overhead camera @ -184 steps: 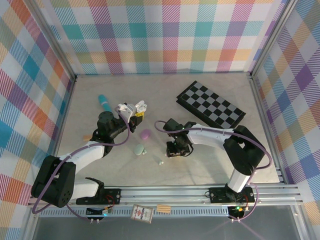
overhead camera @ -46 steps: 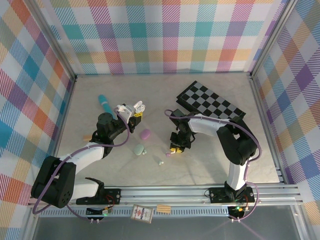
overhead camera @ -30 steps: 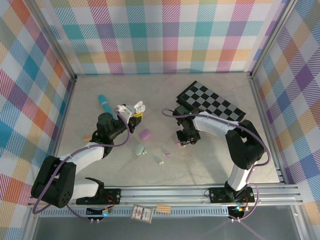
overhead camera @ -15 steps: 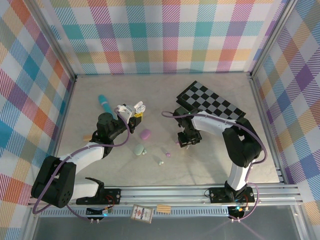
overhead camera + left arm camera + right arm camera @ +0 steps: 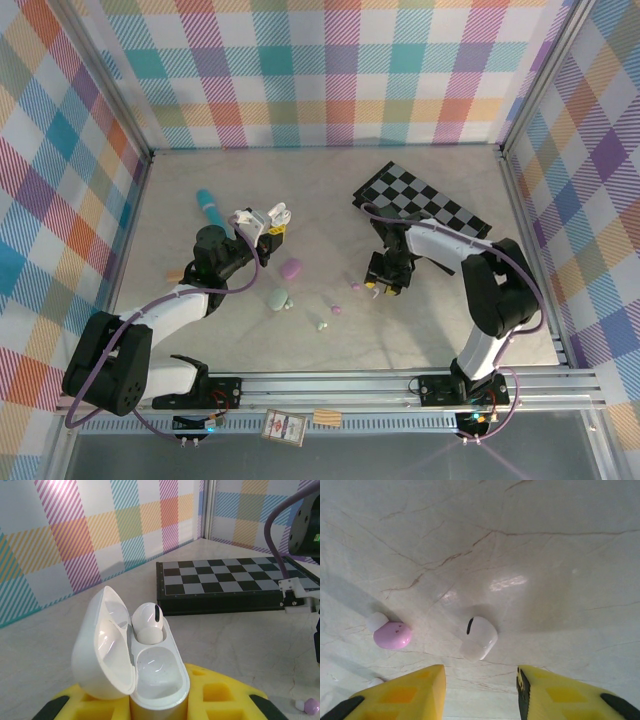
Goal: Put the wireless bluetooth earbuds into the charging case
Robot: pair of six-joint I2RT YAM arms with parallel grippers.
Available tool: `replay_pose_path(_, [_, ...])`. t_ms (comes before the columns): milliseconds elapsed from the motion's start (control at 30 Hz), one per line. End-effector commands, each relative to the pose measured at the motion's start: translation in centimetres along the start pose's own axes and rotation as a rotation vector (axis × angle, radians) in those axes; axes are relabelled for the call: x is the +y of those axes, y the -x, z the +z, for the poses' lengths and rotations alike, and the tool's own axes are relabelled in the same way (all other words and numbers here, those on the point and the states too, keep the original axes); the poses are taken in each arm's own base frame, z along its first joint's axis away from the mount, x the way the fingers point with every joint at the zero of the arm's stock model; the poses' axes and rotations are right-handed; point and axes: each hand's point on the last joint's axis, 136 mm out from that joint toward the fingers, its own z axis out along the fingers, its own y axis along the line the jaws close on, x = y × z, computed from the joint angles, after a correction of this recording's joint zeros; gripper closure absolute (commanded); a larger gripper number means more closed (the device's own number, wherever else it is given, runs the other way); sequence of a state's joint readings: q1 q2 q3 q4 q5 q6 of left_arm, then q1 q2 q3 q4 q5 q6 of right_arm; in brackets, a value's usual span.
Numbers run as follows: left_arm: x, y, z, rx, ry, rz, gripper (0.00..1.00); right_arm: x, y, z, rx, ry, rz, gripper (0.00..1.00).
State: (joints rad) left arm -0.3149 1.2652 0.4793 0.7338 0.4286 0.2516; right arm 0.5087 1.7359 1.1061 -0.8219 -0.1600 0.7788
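My left gripper (image 5: 262,224) is shut on a white charging case (image 5: 150,675) and holds it upright with the lid swung open to the left. One white earbud (image 5: 147,622) sits in the case's far slot, and the near slot is empty. My right gripper (image 5: 480,692) is open, pointing down at the table. A loose white earbud (image 5: 479,637) lies just beyond its yellow fingertips (image 5: 405,692), untouched. To its left lies a lilac earbud (image 5: 391,634). In the top view the right gripper (image 5: 385,285) stands right of two lilac earbuds (image 5: 337,309) and a mint earbud (image 5: 320,324).
A lilac case (image 5: 291,268) and a mint case (image 5: 277,299) lie between the arms. A folded chessboard (image 5: 420,210) sits at the back right, close behind the right gripper. A teal tube (image 5: 209,207) lies at the back left. Checked walls enclose the table.
My right gripper has moved right and slightly back, away from the lilac earbud near the centre, to the spot in front of the chessboard. The left arm and case have stayed still.
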Motion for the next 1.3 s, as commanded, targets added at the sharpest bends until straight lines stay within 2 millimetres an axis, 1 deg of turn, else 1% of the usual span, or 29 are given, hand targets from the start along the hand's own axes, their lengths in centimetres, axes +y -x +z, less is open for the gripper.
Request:
replay_pose_path(0, [0.2,0.9,-0.1,-0.035,-0.003,0.024,0.99,0.3,-0.6,0.7,0.062,0.025,0.055,0.59])
replay_pose_path(100, [0.3,0.9,-0.2,-0.034,0.0,0.025,0.98,0.4,-0.3,0.9,0.067,0.026,0.052,0.6])
replay_pose_path(367, [0.3,0.8,-0.1,-0.029,0.0,0.03,0.98,-0.6,0.7,1.3,0.069,-0.008,0.048,0.63])
replay_pose_path(533, [0.3,0.8,0.0,-0.029,-0.001,0.028,0.99,-0.8,0.8,1.8,0.079,-0.01,0.05,0.66])
replay_pose_path(667, [0.2,0.7,0.0,-0.025,-0.005,0.027,0.99,-0.5,1.0,1.9,0.077,-0.004,0.046,0.66])
replay_pose_path(933, [0.3,0.6,0.2,-0.019,-0.007,0.024,0.99,-0.1,1.6,1.3,0.05,0.003,0.045,0.64])
replay_pose_path(1267, [0.3,0.6,0.1,-0.019,-0.005,0.025,0.99,-0.9,1.6,1.9,0.058,-0.023,0.055,0.66])
